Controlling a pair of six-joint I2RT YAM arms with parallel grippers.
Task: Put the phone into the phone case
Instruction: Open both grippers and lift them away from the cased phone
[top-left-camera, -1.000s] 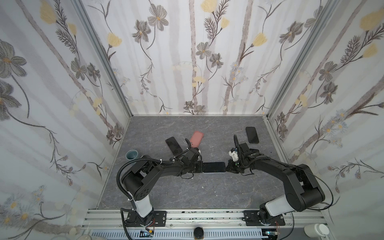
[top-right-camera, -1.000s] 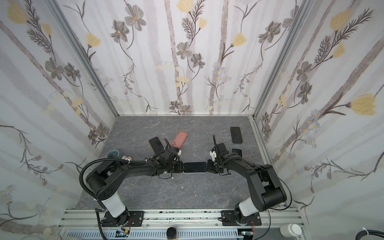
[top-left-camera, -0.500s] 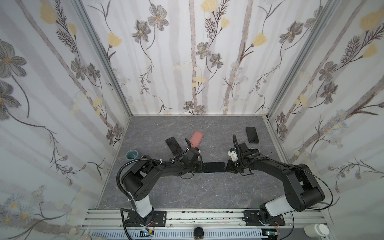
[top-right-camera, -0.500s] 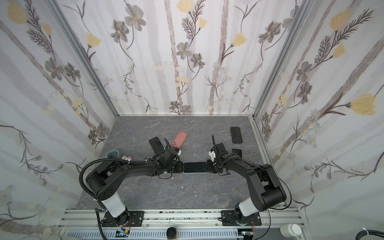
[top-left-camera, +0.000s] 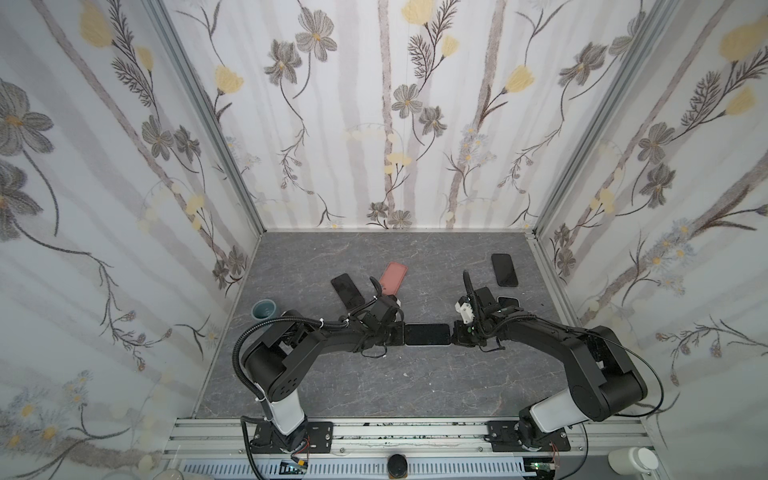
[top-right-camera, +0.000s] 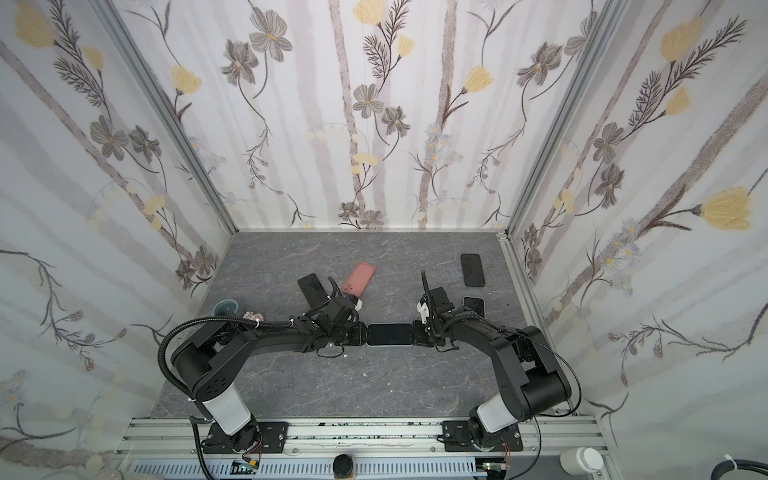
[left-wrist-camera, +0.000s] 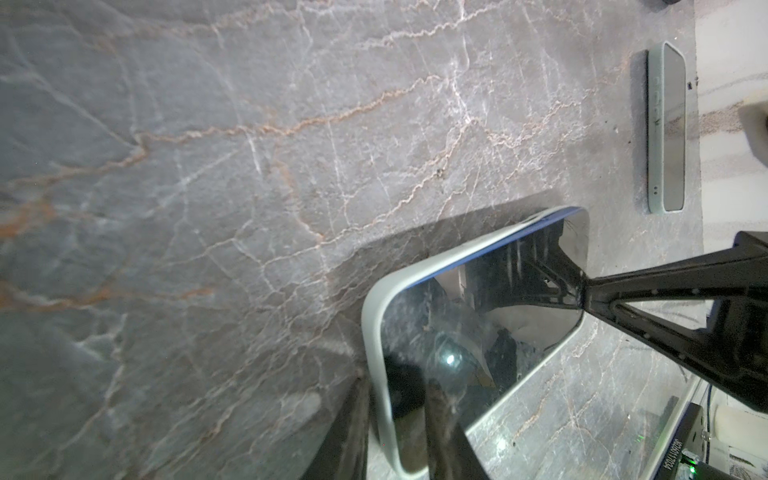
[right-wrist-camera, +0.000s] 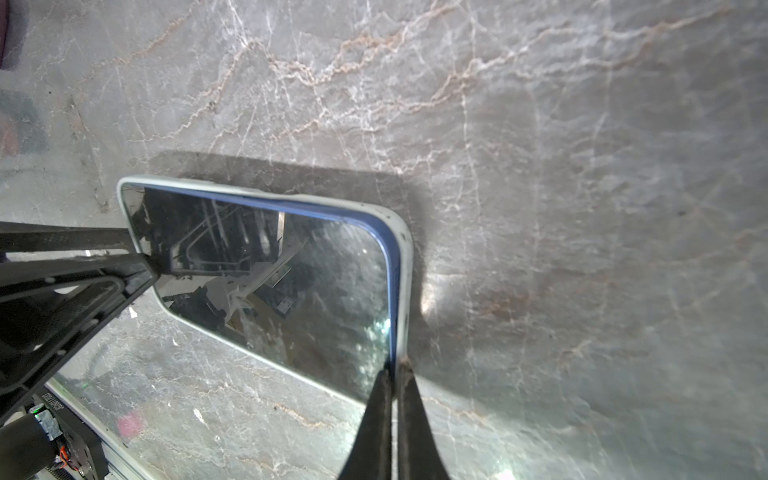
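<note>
Find the phone (top-left-camera: 427, 334) at the middle of the table (top-left-camera: 374, 386) in both top views, lying crosswise between the left gripper (top-left-camera: 400, 332) and the right gripper (top-left-camera: 456, 334), one at each short end. See only a dark slab there, with the case not distinguishable.

Find the phone case (left-wrist-camera: 371, 332) in the wrist views alone: a pale rim round the phone, with the blue phone edge (right-wrist-camera: 394, 291) showing inside it along one long side and round the corner next to the right gripper.

Note left gripper narrowed onto one short end, one finger (left-wrist-camera: 444, 436) on the screen and its partner outside the rim: a clamp on the phone case. Note right gripper fully closed, empty, its joined tips touching the rim at the opposite end.

Pick out a small pale lump (top-right-camera: 250, 315) near the cup (top-right-camera: 226, 308) in a top view; cannot identify it.

Against the top views of a second ago, find phone, arms and loose items in the same places.

Cannot judge full seating of the phone in the case. See another cased phone (top-left-camera: 509, 300) partly covered by the right arm.
</note>
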